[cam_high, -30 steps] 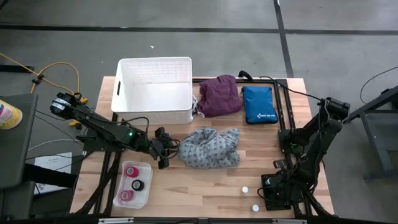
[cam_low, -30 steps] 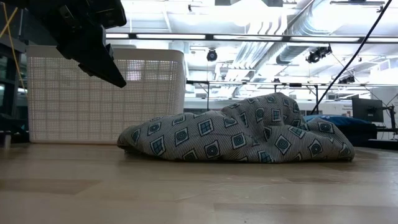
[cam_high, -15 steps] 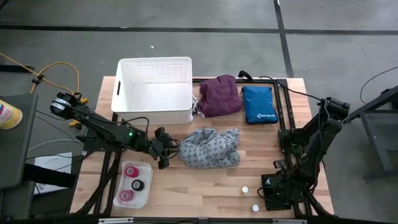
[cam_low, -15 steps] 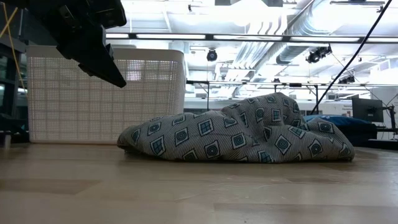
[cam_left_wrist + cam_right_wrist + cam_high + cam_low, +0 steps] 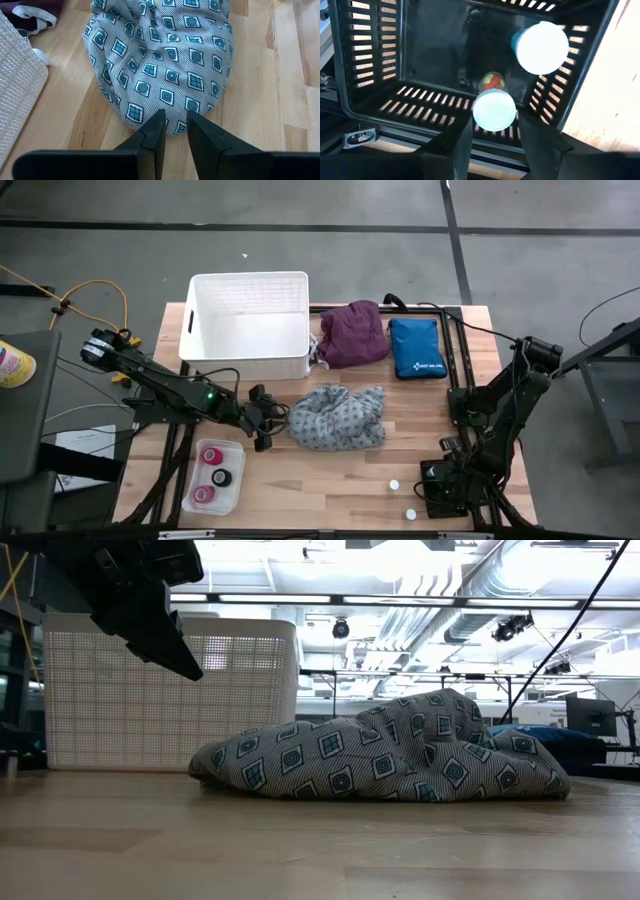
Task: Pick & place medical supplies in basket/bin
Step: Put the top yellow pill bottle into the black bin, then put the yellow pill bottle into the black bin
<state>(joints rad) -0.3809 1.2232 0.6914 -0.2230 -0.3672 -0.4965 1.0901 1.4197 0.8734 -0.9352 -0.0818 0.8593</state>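
The grey dotted garment (image 5: pixel 337 418) lies crumpled on the table (image 5: pixel 330 480) just ahead of my left hand (image 5: pixel 265 420), exactly as it lay a second ago; nothing on the table has shifted, and neither arm has moved. My left hand's fingers (image 5: pixel 152 135) stand close together with a narrow gap, their tips well above the cloth's near edge, gripping nothing. Only my left wrist view shows that closeness; from above I see just a dark arm beside the cloth. The white basket (image 5: pixel 250 325) sits beyond and to the side of this hand, the purple garment (image 5: pixel 352 333) farther off. My right hand (image 5: pixel 442 485) hangs over a black slotted bin (image 5: pixel 375 60), fingers apart, empty; only its wrist view reveals two white-capped vials (image 5: pixel 493 109) inside.
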